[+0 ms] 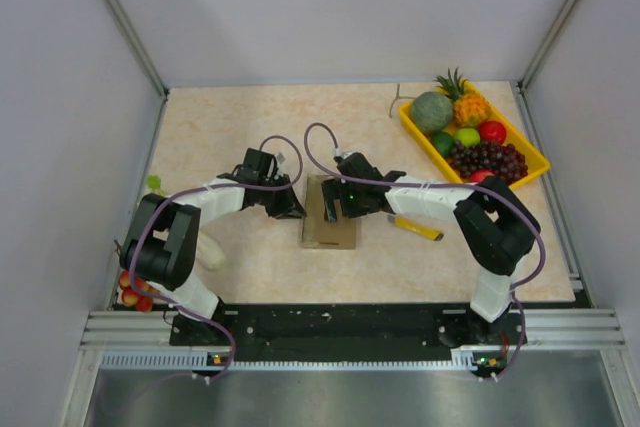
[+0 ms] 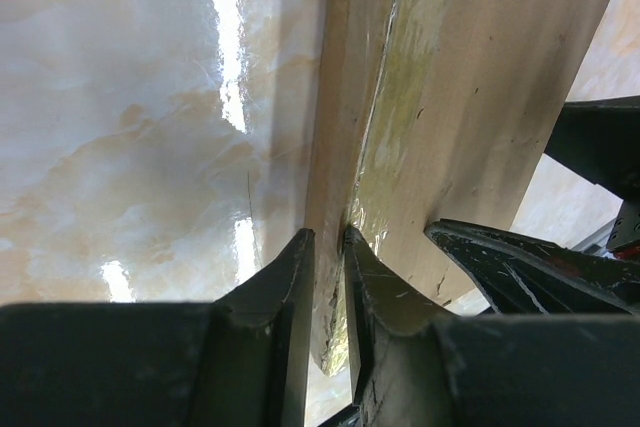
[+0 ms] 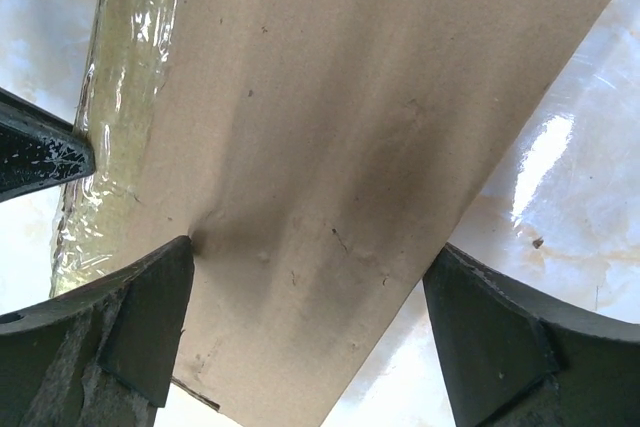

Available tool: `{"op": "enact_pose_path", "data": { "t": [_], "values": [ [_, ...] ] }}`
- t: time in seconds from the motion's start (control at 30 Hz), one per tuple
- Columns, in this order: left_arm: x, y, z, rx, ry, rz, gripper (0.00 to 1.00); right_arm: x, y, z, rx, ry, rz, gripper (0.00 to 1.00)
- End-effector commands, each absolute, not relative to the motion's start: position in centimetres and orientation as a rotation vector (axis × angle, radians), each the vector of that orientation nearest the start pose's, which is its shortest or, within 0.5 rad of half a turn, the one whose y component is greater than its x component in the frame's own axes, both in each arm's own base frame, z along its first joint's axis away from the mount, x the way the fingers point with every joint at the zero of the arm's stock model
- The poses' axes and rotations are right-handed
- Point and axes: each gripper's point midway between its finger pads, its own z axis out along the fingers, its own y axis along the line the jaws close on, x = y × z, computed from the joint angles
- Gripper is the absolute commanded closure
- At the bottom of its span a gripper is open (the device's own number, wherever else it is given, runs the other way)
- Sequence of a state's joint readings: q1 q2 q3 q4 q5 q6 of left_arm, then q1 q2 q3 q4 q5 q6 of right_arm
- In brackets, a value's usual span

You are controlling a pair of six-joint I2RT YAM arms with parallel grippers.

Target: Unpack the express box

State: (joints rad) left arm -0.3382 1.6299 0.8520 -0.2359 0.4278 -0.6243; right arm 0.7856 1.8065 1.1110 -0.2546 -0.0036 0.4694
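Express box (image 1: pixel 331 231) flat at the middle of the table (image 1: pixel 220 127), a gripper at each side.
Left gripper (image 2: pixel 328 247) is clenched on the box's taped edge; right gripper (image 3: pixel 315 252) is spread wide over the cardboard top, grasping nothing.

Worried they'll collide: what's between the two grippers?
Only the taped edge of the box: the left gripper pinches it, the right gripper straddles the cardboard beside it. Both wrist views show this.

The express box (image 1: pixel 330 227) lies flat on the worktop (image 1: pixel 230 127). The left gripper (image 1: pixel 292 209) is at its left edge, the right gripper (image 1: pixel 335 207) over its far part.
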Motion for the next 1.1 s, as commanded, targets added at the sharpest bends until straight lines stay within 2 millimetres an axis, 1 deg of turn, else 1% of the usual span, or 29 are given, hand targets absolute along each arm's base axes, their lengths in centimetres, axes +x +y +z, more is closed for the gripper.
{"op": "enact_pose_path", "data": {
  "t": [0.0,0.03,0.1,0.13,0.27,0.4,0.57,0.77,0.83,0.9,1.07],
  "values": [
    [28.0,-18.4,2.0,-0.229,2.783,-0.745,0.8,27.4,30.1,0.6,-0.41,2.644,0.396,0.15],
    [28.0,-18.4,2.0,-0.231,2.784,-0.748,0.82,27.4,30.0,0.6,-0.405,2.644,0.394,0.15],
    [27.8,-18.1,1.8,-0.236,2.794,-0.729,0.9,27.4,29.9,0.6,-0.406,2.645,0.387,0.17],
    [27.8,-17.9,1.8,-0.241,2.796,-0.72,0.92,27.4,29.9,0.6,-0.405,2.644,0.385,0.18],
    [27.7,-16.9,1.2,-0.267,2.814,-0.65,0.94,27.4,29.8,0.5,-0.401,2.647,0.381,0.2],
    [27.5,-16.6,1.0,-0.277,2.818,-0.631,0.97,27.5,29.8,0.5,-0.402,2.646,0.379,0.21],
    [27.6,-16.4,1.1,-0.285,2.81,-0.628,1.0,27.5,29.7,0.6,-0.4,2.644,0.378,0.22],
    [27.7,-16.4,1.6,-0.277,2.795,-0.654,1.0,27.5,29.7,0.6,-0.401,2.645,0.376,0.22],
    [27.5,-16.8,1.8,-0.265,2.789,-0.7,0.96,27.4,29.7,0.6,-0.402,2.647,0.376,0.23],
    [27.7,-16.8,1.9,-0.266,2.782,-0.699,0.92,27.4,29.7,0.5,-0.402,2.648,0.375,0.23],
    [27.6,-16.4,1.6,-0.273,2.789,-0.669,0.91,27.5,29.7,0.7,-0.398,2.647,0.376,0.23]
  ]
}}
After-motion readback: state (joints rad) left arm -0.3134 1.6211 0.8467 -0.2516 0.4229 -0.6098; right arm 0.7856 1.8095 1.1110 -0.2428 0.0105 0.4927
